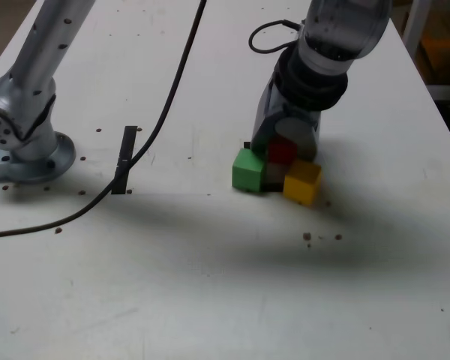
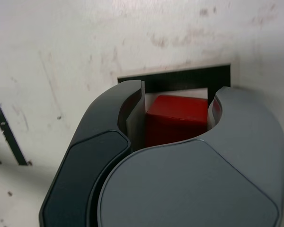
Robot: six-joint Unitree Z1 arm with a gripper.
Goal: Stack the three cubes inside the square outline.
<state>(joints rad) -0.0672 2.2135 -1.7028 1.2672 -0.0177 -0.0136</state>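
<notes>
The 3 cubes gather at the square (image 2: 189, 78), a black tape frame on a white table (image 1: 172, 285), as the gripper (image 2: 180, 101) reaches down over it. The red cube (image 2: 176, 119) is clasped between the 2 jaws, set narrow against its opposite sides, and sits over the square's pale middle; whether its underside touches the surface cannot be told. In the exterior view, the green cube (image 1: 247, 171) lies at the square's left side, while the yellow cube (image 1: 302, 182) lies at its near right corner, turned at an angle. Much of the square is hidden there by the gripper and cubes. Well to the square's left in the exterior view, 1 straight black strip (image 1: 125, 161) marks the table, crossed by a dark cable (image 1: 163, 112); farther left of the square stands the arm's round base (image 1: 41, 161).
</notes>
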